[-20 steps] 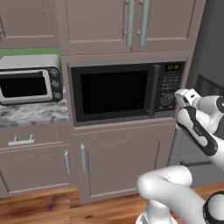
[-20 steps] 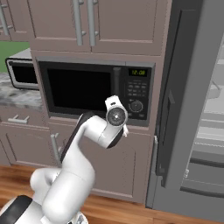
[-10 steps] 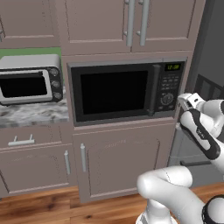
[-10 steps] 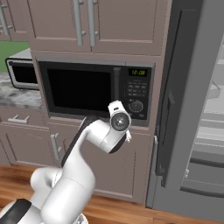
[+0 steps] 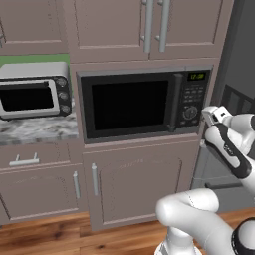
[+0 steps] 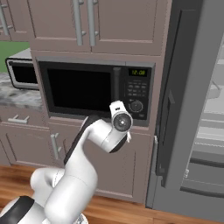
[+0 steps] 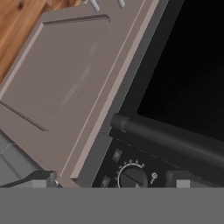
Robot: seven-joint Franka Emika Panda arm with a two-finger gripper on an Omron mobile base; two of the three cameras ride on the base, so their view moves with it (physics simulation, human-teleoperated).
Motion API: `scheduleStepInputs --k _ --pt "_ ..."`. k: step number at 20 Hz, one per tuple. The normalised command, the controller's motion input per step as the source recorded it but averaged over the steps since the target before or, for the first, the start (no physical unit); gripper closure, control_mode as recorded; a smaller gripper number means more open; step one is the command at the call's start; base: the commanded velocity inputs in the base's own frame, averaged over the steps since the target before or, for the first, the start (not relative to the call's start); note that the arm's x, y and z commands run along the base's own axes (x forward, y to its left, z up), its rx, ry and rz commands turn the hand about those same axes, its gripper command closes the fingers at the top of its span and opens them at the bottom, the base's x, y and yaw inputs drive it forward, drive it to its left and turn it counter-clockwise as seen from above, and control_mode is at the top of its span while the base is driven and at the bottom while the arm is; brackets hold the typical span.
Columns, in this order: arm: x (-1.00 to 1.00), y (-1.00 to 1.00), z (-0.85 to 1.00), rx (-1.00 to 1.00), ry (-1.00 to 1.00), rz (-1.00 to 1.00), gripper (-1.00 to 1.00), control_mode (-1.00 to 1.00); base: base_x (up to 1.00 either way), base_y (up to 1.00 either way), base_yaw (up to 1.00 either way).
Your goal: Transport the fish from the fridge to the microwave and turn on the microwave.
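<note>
Black microwave (image 5: 144, 104) shut; fridge (image 6: 199, 109) open.

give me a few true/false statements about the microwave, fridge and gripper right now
1. The microwave door is shut. True.
2. The fridge door is shut. False: it stands open, and pale shelves show inside in the right base view.
3. The gripper is clamped on the microwave's handle. False: its jaws stand open with nothing between them, the round knob showing between the tips in the hand view.
4. A silver toaster oven sits on the counter to the left of the microwave. True.
5. The cabinet doors above the microwave hang open. False: they are closed.
</note>
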Motion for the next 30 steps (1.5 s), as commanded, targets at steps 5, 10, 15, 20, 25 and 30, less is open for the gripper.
scheduleStepInputs --k 5,10,15,20,25,30 --pt "0.08 -0.03 -0.01 0.05 0.0 0.0 -1.0 -1.0 0.0 0.0 0.0" --pt "0.0 -0.07 -0.08 0.03 0.0 0.0 -1.0 -1.0 0.0 0.0 0.0" --pt "0.0 -0.04 -0.14 0.0 0.0 0.0 -1.0 -1.0 0.0 0.0 0.0" --pt "0.0 -0.03 -0.17 0.0 0.0 0.0 -1.0 -1.0 0.0 0.0 0.0" --pt "0.01 -0.11 -0.21 0.0 0.0 0.0 -1.0 -1.0 0.0 0.0 0.0" --pt "0.0 -0.16 -0.26 0.0 0.0 0.0 -1.0 -1.0 0.0 0.0 0.0"
